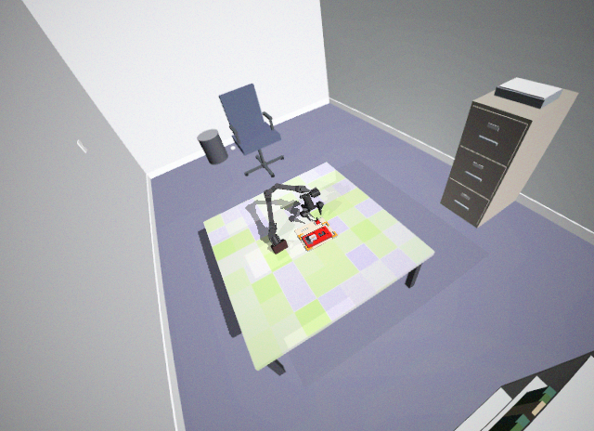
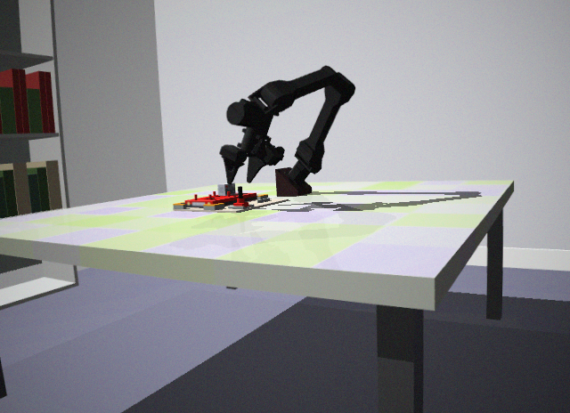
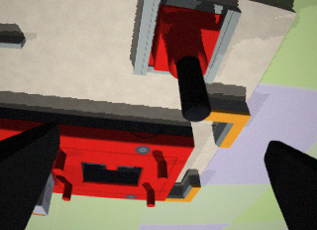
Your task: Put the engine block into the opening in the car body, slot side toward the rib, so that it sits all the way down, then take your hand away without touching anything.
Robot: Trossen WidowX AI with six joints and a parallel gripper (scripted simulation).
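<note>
A red block (image 1: 317, 221) (image 2: 240, 202) (image 3: 214, 47) with an upright black post (image 2: 240, 191) (image 3: 192, 88), seemingly the engine block, stands between grey rails at a corner of the beige board. Its slot cannot be made out. The red car body (image 1: 327, 238) (image 3: 106, 147) lies beside it; its dark opening (image 3: 111, 175) is uncovered, with a small projection on one long side. A grey block (image 1: 312, 238) (image 2: 223, 189) (image 3: 44, 202) sits at the body's other end. My gripper (image 1: 316, 217) (image 2: 240, 182) (image 3: 166, 143) is open and empty above the kit, with the post between its fingers in the wrist view.
The beige board (image 1: 302, 231) (image 3: 74, 52) carries orange corner brackets (image 3: 238, 125) near the car body. Short red pegs (image 3: 150, 194) stick up around the opening. The kit and arm base (image 1: 278, 246) (image 2: 290, 184) are on the patchwork table (image 1: 335, 278) (image 2: 257, 236).
</note>
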